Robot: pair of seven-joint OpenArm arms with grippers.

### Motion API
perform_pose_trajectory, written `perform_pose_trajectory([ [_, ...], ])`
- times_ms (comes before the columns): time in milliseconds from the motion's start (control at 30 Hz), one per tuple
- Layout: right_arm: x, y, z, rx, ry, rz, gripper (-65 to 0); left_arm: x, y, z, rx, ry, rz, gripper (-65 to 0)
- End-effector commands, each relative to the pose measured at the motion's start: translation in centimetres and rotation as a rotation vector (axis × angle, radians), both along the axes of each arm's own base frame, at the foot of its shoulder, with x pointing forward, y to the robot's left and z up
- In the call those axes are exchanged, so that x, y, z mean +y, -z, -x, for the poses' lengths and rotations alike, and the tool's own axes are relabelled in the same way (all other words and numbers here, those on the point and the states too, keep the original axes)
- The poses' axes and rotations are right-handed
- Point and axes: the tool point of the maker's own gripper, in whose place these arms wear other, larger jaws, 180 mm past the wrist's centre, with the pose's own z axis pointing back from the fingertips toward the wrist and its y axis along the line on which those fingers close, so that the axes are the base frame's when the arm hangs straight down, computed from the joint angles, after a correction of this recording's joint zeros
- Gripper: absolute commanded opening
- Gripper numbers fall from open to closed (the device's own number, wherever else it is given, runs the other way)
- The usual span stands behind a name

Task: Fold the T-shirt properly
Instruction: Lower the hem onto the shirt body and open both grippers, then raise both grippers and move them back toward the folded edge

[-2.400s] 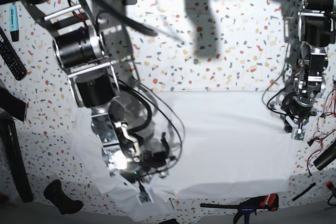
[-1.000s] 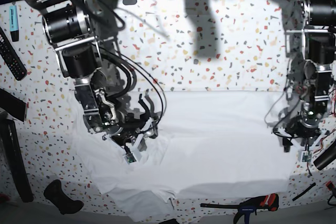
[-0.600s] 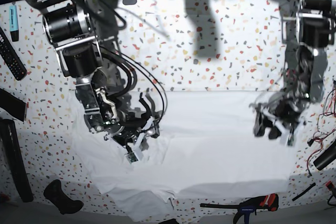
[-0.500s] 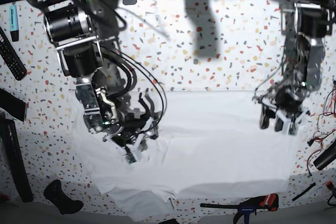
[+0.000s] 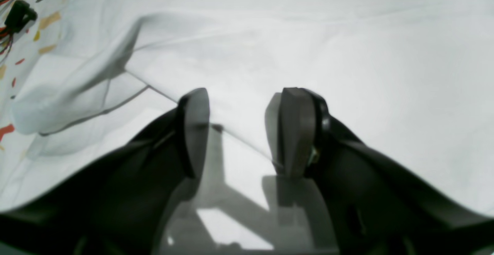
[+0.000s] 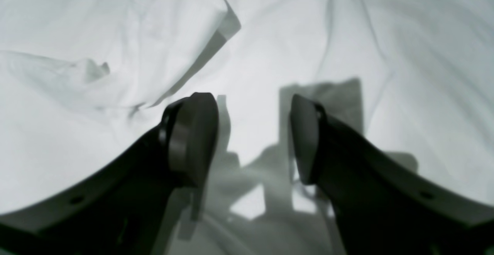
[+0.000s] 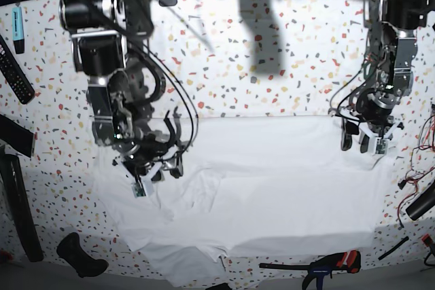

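Note:
The white T-shirt lies spread over the speckled table, with a loose sleeve sticking out at the front edge. My left gripper hovers over the shirt's far right corner. In the left wrist view the left gripper is open above a fold line of the T-shirt, with nothing between the fingers. My right gripper hangs over the shirt's left side. In the right wrist view the right gripper is open and empty just above wrinkled cloth.
A black remote and a blue marker lie at the far left. A black handle sits front left, and an orange-and-black clamp lies front right. Loose cables hang at the right edge.
My left arm shifted a little at the shirt's far right corner. My right arm drew back and left, away from the shirt's front. My left gripper opened, and my right gripper stayed open.

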Motion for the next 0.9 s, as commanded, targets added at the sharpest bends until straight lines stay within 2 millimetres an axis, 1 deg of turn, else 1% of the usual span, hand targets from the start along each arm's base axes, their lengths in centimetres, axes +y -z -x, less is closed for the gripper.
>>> perform_pose_trajectory([
  [0, -0.2, 1.4, 1.2, 0.075, -0.028, 0.032, -31.5, 0.5, -0.8, -0.5, -0.014, 0.000, -0.013, -35.8],
  [133, -0.2, 2.9, 3.6, 0.107, -0.068, 0.033, -31.5, 0.1, -0.2, 0.5, -0.001, 0.020, 0.017, -35.8],
  [333, -2.4, 4.2, 7.0, 0.142, -0.077, 0.088, -31.5, -0.2, 1.2, 2.5, 0.030, 0.042, 0.023, -35.8],
  [400, -2.9, 4.3, 8.1, 0.146, -0.084, 0.109, -31.5, -0.4, 1.6, 3.3, 0.040, 0.047, 0.023, -35.8],
  [533, -3.6, 4.2, 10.2, 0.145, -0.096, 0.125, -31.5, -1.2, 1.6, 4.6, 0.038, 0.070, 0.024, -35.8],
  [667, -4.1, 4.1, 11.9, 0.177, -0.102, 0.122, -31.5, -2.2, 0.7, 5.5, 0.013, 0.099, 0.026, -35.8],
  [733, -4.3, 4.1, 12.3, 0.201, -0.111, 0.144, -31.5, -2.7, 0.2, 5.7, -0.001, 0.111, 0.026, -35.8],
  [800, -4.4, 3.9, 12.2, 0.219, -0.115, 0.160, -31.5, -2.8, -0.1, 5.6, -0.010, 0.115, 0.027, -35.8],
  [833, -4.2, 3.3, 11.7, 0.202, -0.116, 0.153, -31.5, -2.8, -0.3, 5.4, -0.016, 0.115, 0.027, -35.8],
  [867, -3.7, 2.4, 11.0, 0.165, -0.114, 0.128, -31.5, -2.8, -0.4, 5.3, -0.022, 0.114, 0.028, -35.8],
])
